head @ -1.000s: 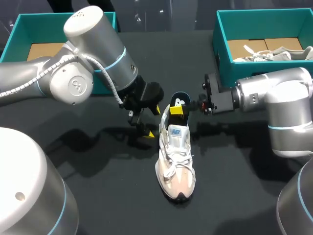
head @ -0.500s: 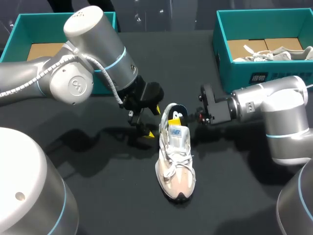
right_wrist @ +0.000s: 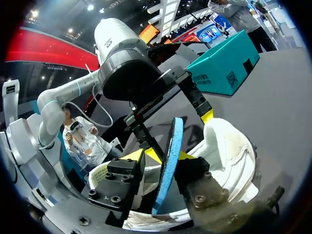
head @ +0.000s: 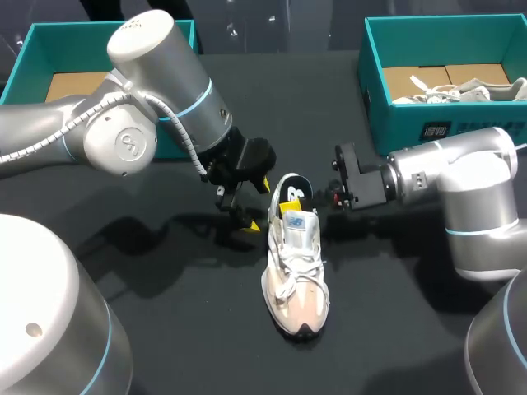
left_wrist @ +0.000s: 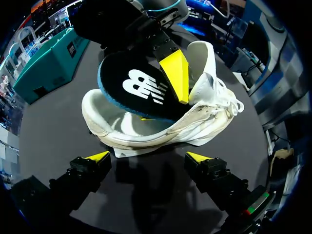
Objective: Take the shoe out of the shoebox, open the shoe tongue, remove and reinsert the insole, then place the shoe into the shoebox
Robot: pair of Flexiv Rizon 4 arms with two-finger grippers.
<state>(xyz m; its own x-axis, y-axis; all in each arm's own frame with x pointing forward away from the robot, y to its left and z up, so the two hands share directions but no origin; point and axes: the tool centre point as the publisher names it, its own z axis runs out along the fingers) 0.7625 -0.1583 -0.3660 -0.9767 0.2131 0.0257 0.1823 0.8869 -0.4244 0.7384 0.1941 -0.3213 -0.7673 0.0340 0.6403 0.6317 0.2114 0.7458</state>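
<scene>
Insole point(right_wrist: 168, 165): thin black sheet with a blue edge, standing on edge, partly inside the heel opening of the white sneaker point(head: 295, 271). Judged light and floppy, so it will buckle if pushed from its far end; best held on its flat faces, close to the shoe's collar.

Right hand point(right_wrist: 163, 158): opening to release the insole, one finger on each side.

Sneaker: upright mid-table point(head: 165, 329). Soft upper, likely to slide; brace at the firmer heel or sole.

Left hand point(left_wrist: 147, 158): fingers wide apart, holding nothing, just beside the sneaker.
</scene>
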